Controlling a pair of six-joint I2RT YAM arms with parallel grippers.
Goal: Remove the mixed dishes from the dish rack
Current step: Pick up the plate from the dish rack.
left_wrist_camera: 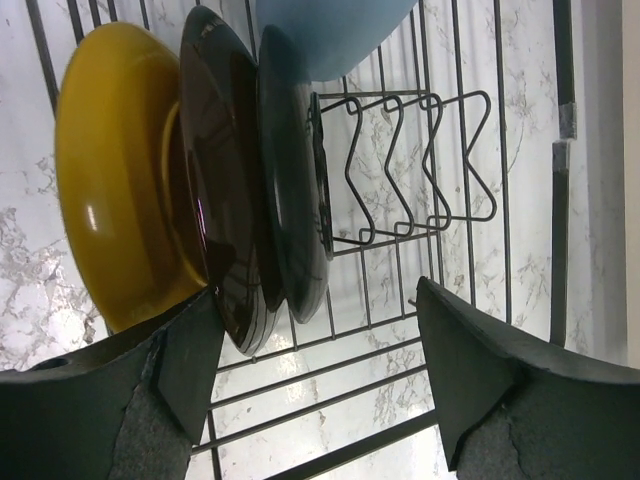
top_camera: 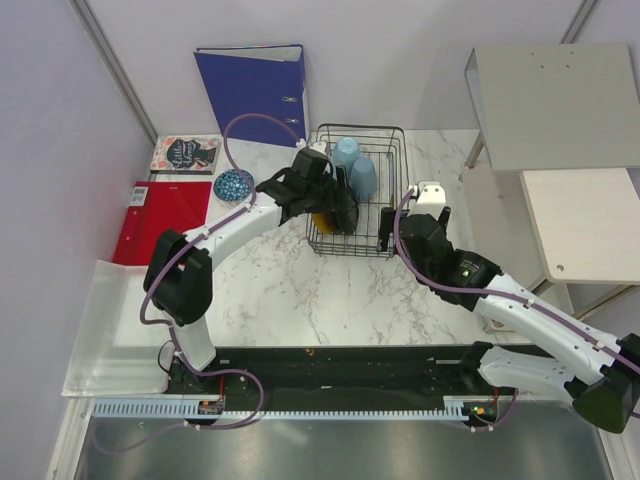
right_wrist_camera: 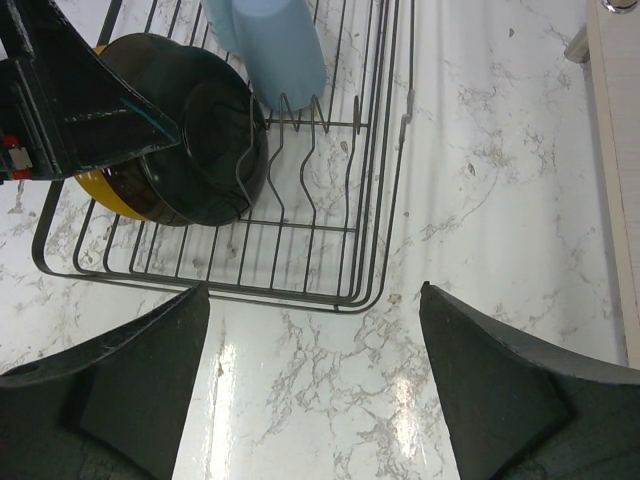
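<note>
- dish rack [top_camera: 372, 228] sits upper centre of the top view, with pale blue cups [top_camera: 346, 152] at its far end.
- yellow plate [left_wrist_camera: 110, 180] and dark plates [left_wrist_camera: 225, 200] stand on edge, upper left, rims offered for a pinch.
- left gripper [left_wrist_camera: 315, 330]: jaws wide, empty, probably lining up on a plate.
- right gripper [right_wrist_camera: 310, 310]: jaws wide, empty, likely keeping clear to the right of the rack.
- blue bowl [top_camera: 234, 185] already lies outside, left of the rack.

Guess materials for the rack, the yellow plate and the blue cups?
Dish rack: thin bent metal wire, dark coating, slight sheen. Yellow plate: glossy glazed ceramic or hard melamine; sharp white highlight, can't tell which. Blue cups: likely plastic; even pale colour, soft matte surface, no hard reflections.
</note>
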